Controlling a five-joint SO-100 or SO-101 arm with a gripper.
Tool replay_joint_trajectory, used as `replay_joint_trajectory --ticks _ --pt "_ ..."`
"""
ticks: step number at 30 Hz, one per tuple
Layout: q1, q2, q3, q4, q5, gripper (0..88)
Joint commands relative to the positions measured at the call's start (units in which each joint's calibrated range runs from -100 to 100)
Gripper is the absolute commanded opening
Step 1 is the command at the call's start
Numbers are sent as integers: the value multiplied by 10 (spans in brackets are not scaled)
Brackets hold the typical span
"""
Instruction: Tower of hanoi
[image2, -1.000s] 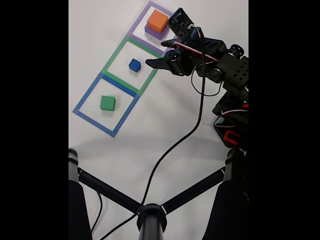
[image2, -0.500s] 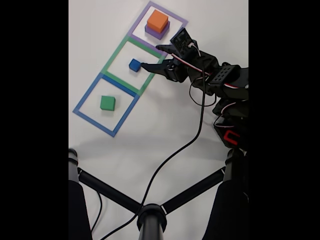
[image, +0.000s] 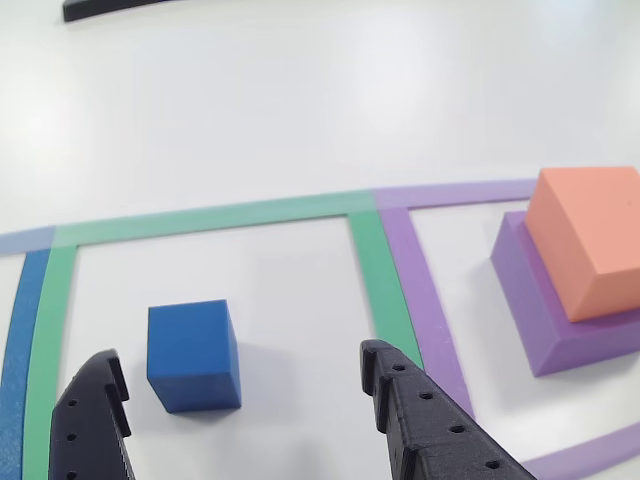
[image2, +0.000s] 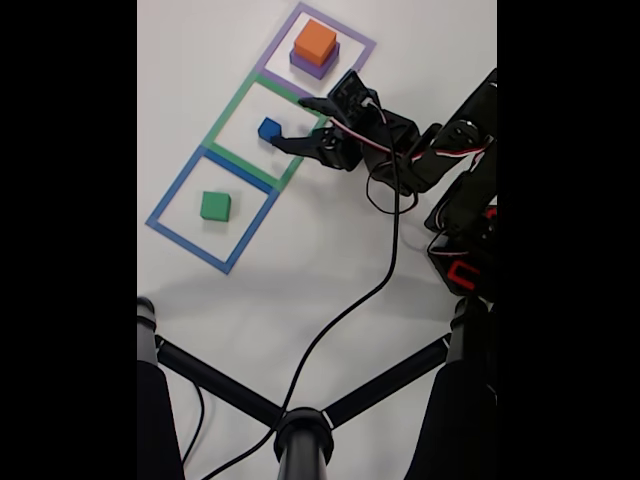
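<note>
A small blue cube (image: 193, 355) (image2: 269, 129) sits inside the green tape square (image2: 232, 112). My gripper (image: 238, 356) (image2: 288, 124) is open, low over that square. Its two black fingers (image: 420, 420) stand on either side of the cube without touching it, the cube lying nearer the left finger in the other view. An orange block (image: 585, 245) (image2: 316, 42) rests on a wider purple block (image: 545, 320) (image2: 301, 63) in the purple tape square (image: 420, 270). A green cube (image2: 215, 206) lies in the blue tape square (image2: 170, 195).
The arm's black body (image2: 465, 200) stands at the right of the fixed view, with a black cable (image2: 380, 275) trailing down across the white table. A black stand with spread legs (image2: 300, 430) fills the bottom. A black strip (image: 110, 8) lies at the far edge.
The gripper has swung from beside the orange and purple stack down into the green square and lowered, so its open fingers now flank the blue cube. The blocks have not moved.
</note>
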Motion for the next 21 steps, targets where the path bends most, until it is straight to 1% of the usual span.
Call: replay_joint_trajectory --ticks 1,12,21 --pt "-16 13 -19 -23 8 267" --pt "-38 97 -54 -79 8 259" --pt "-45 150 -93 -99 8 235"
